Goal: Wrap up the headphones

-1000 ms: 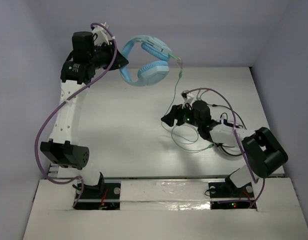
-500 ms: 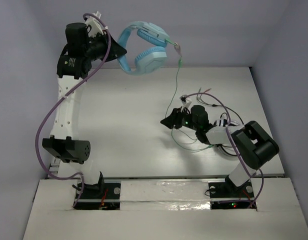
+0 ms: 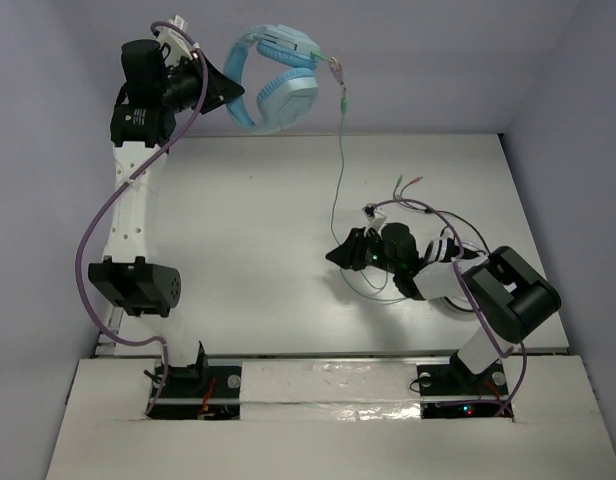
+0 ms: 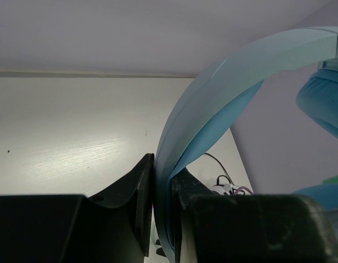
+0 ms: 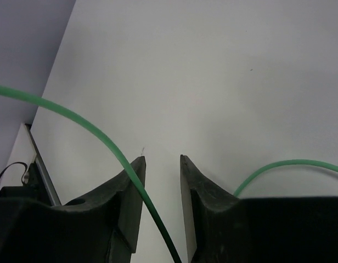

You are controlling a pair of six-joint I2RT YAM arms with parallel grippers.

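Gripping the headphones [image 3: 285, 100] by their headband [image 4: 213, 104], left hand [image 3: 234, 94] hangs high; right hand [image 3: 334, 257] parted.

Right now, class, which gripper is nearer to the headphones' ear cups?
Left. The left gripper clamps the headband high up, the ear cups hanging just beside it; the right gripper sits low by the table at the cable, well away.

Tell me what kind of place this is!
Probably a robot lab's test bench. A left arm and a right arm are bolted at the near edge of a white table, plain walls box it in, and the left gripper holds light blue headphones up in the air.
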